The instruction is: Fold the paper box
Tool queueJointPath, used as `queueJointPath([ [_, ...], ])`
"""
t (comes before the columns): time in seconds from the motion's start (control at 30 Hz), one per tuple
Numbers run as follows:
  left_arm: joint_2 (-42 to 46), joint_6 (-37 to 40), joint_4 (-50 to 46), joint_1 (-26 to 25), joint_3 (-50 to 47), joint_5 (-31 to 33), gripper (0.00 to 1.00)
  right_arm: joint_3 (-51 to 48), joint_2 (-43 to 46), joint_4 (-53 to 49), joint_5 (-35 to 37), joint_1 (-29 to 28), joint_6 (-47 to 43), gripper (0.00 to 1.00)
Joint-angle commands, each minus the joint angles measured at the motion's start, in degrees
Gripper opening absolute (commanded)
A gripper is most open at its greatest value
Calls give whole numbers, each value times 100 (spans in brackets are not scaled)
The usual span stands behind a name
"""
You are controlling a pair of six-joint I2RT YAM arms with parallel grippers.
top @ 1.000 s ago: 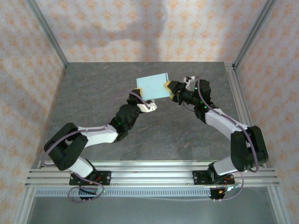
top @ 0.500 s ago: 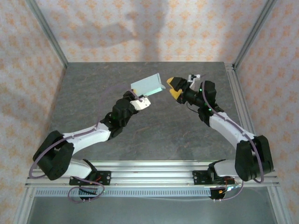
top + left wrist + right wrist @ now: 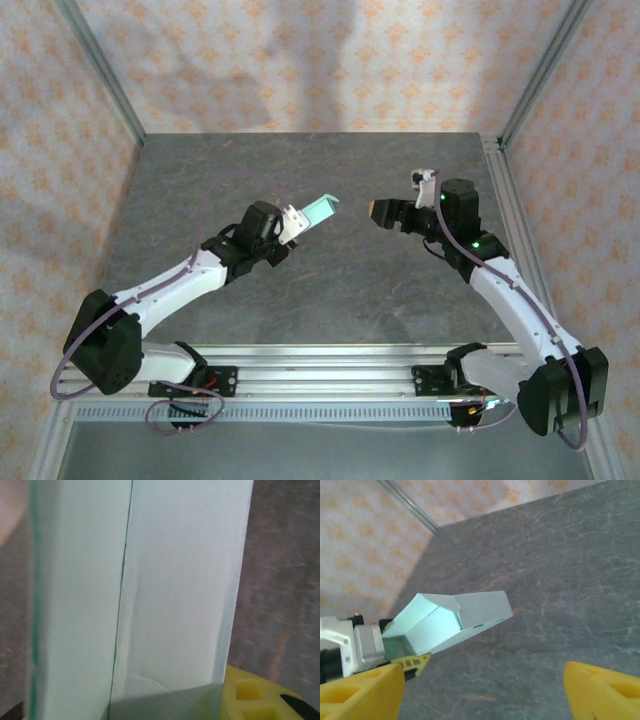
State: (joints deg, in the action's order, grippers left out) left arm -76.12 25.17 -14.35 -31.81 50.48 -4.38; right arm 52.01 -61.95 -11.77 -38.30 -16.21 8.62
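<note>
The paper box is a pale mint-blue folded sleeve, held tilted above the middle of the grey table. My left gripper is shut on its lower end. In the left wrist view the box stands close before the camera, with a yellow finger pad beside its right edge. My right gripper hangs open to the right of the box, a short gap away. From the right wrist, the box has one end open with a flap turned in. It lies beyond the spread yellow fingers.
The dark grey table stretches out under both arms. Aluminium frame posts and patterned walls close it in at the back and sides. A metal rail carrying the arm bases runs along the near edge.
My right gripper opened, let go of the box's right edge and drew back to the right. The left arm swung the box down and left, turning it edge-on to the top camera.
</note>
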Motion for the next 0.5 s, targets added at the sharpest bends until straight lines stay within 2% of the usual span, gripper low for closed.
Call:
queueJointPath([
  [0.0, 124, -644, -1420, 53, 402, -696, 28, 447, 70, -1276, 317, -101, -1647, 82],
  [0.13, 0, -654, -2222, 70, 662, -749, 28, 699, -13, -1812, 688, -350, -2337, 81],
  [0.23, -101, -589, -2583, 142, 797, -1017, 28, 846, -184, -1913, 781, -639, -2613, 76],
  [0.47, -435, -465, -2885, 272, 856, -1769, 28, 1264, -1043, -2161, 949, -1382, -3379, 69],
])
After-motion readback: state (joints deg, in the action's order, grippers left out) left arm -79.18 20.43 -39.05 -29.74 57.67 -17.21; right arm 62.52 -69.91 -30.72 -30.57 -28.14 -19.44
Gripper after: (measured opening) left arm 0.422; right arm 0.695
